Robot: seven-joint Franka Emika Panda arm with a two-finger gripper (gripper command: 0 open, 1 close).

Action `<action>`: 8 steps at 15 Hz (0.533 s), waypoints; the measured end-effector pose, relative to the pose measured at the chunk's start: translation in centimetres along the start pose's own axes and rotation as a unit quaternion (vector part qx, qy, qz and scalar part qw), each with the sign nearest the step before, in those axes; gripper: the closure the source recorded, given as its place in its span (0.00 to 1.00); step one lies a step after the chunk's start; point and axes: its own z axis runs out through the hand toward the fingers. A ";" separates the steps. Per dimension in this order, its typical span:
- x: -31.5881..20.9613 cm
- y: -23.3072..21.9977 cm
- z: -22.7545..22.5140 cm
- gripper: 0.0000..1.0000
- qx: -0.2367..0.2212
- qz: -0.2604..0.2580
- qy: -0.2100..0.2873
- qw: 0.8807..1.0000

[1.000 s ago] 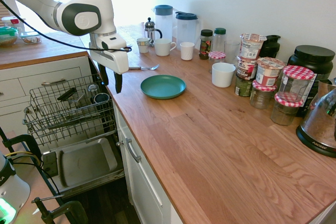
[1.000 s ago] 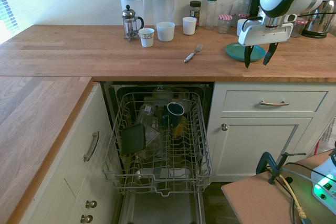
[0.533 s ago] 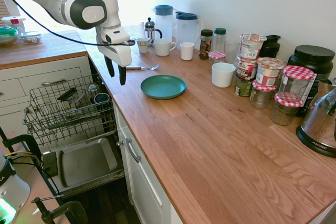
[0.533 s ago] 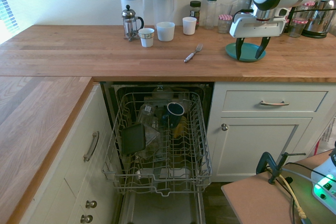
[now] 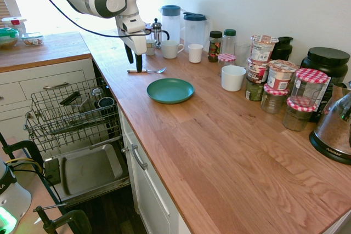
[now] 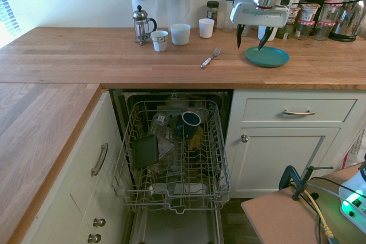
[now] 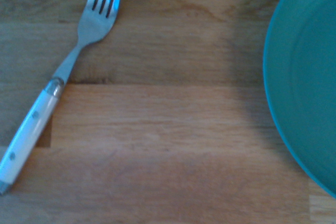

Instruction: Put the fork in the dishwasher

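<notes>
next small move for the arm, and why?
Probably shift the gripper sideways until it is over the silver fork with the pale handle, then descend. Its jaws hang open and empty above the wooden counter, between the fork and the teal round plate.

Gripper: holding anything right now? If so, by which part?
Nothing held. The gripper hangs open above the counter, between the fork and the teal plate. The fork lies flat on the wood, untouched.

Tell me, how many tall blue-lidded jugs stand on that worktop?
2. One jug stands behind the coffee press; the other jug is beside it, behind a white mug. None seems hidden.
</notes>
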 end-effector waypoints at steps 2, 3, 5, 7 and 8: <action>0.2 -1.5 0.0 0.00 0.006 0.024 0.001 1.000; 0.3 -2.2 0.1 0.00 0.008 0.038 0.003 0.999; 0.6 -3.8 0.6 0.00 0.011 0.064 0.008 0.998; 0.9 -5.5 1.2 0.00 0.015 0.091 0.012 0.996; 1.0 -6.4 1.6 0.00 0.017 0.101 0.012 0.995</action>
